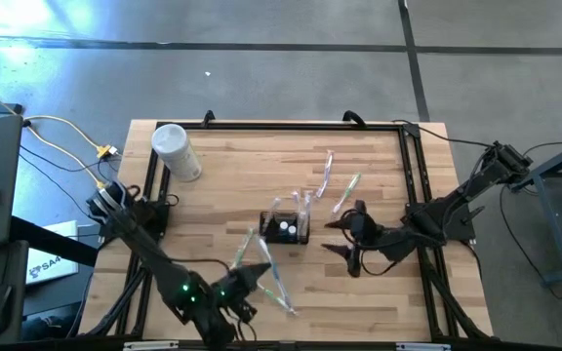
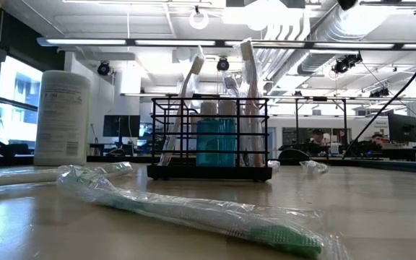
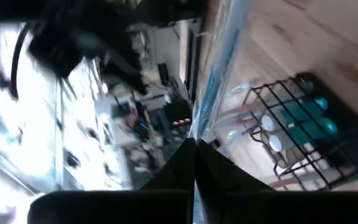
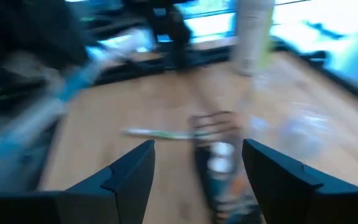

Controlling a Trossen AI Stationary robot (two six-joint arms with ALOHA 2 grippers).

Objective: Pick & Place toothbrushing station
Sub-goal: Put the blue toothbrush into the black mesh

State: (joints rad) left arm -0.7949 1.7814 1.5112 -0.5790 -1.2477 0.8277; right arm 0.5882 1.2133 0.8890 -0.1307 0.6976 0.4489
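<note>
The toothbrushing station (image 1: pixel 286 227), a black wire caddy, stands mid-table with upright toothbrushes and two teal bottles in it, as the low view (image 2: pixel 209 137) shows. My left gripper (image 1: pixel 263 275) is near the front edge, shut on a blue toothbrush in a clear wrapper (image 3: pixel 219 68). My right gripper (image 1: pixel 338 237) hovers open just right of the caddy (image 4: pixel 219 162), touching nothing. A wrapped green toothbrush (image 2: pixel 193 209) lies flat on the table in front of the caddy. My left gripper pinches the wrapped blue toothbrush between its two shut fingers (image 3: pixel 195 144), near the middle of the wrapper (image 3: pixel 199 127). The toothbrush runs across the fingertips, at a steep angle to the fingers. In the right wrist view it (image 4: pixel 73 87) is off the table.
A white lidded cylinder (image 1: pixel 176 151) stands at the far left. Two more wrapped toothbrushes (image 1: pixel 325 175) (image 1: pixel 347 190) lie beyond the caddy. A black frame (image 1: pixel 413 185) borders the wooden table.
</note>
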